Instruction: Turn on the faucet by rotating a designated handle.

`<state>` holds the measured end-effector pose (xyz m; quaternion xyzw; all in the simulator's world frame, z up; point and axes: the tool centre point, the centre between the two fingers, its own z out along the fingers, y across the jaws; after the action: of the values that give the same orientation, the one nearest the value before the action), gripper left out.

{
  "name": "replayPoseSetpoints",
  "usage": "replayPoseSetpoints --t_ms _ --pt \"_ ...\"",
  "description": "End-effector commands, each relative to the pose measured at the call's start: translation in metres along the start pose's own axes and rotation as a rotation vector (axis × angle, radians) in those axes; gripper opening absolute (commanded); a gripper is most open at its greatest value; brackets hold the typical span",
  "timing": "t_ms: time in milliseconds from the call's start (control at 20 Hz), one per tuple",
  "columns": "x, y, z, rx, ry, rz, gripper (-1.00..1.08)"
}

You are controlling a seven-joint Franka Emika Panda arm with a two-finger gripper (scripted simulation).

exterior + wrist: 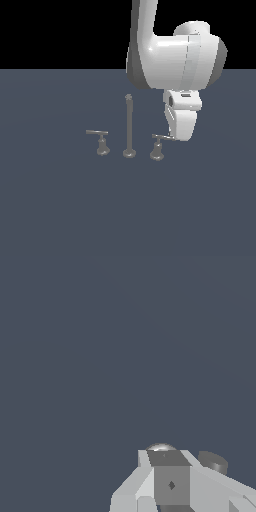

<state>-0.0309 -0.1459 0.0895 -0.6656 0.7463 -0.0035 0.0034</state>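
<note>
The handle (160,137), on the floor right of the spout (129,125) in the exterior view, runs its bar sideways into the gripper (181,135) at its outer tip; jaws' spread unclear.

The floor (55,210) is one flat slate-blue sheet, plain and matte, with no seams, tiles or marks. It runs back to a dead-straight horizon, and above that line there is only black (60,30), with no wall, window or lamp to be made out. Light falls evenly and softly over the floor; I see hardly any shadow on it. The wrist view shows the same slate-blue floor (100,346), nearly edge to edge.
</note>
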Motion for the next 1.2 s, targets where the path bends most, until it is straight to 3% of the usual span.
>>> replayPoseSetpoints --t_ms 0,600,650,1150 --pt "0.000 0.004 0.000 -0.002 0.000 0.001 -1.00" --pt "-0.003 0.044 0.000 -0.009 0.000 0.007 -1.00" --pt "0.009 0.040 0.000 -0.004 0.005 0.027 -1.00" --pt "-0.033 0.065 -0.001 -0.009 0.001 0.010 -1.00"
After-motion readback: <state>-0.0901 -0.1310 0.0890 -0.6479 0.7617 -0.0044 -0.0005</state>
